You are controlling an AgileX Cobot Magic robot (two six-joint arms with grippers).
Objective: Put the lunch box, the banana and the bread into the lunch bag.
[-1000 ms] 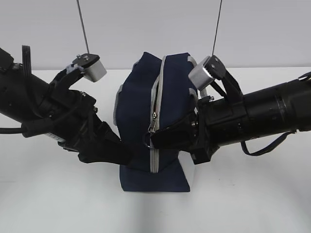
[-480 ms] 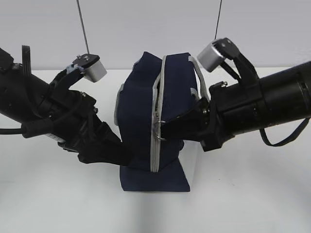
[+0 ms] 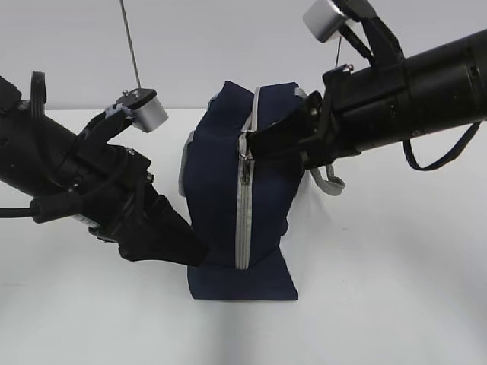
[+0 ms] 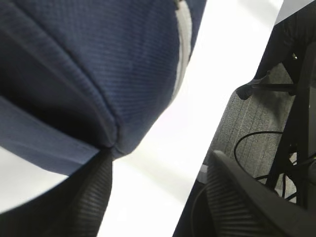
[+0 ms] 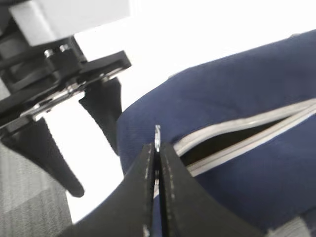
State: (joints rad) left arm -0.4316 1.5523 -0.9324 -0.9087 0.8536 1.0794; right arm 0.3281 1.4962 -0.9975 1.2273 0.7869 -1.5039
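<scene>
At mid-table the bag (image 3: 240, 198) is standing upright, and I'm pinching its zipper pull (image 5: 157, 136) with the right gripper (image 3: 255, 144), jaws clamped together on the metal. The left gripper (image 4: 158, 197) is bracing the bag's lower corner, jaws apart, one finger touching fabric. The zipper is partly closed. No box, banana or bread is showing outside, presumably inside already.

White table (image 3: 396, 289), navy lunch bag (image 3: 221, 175) upright on it near the middle.
</scene>
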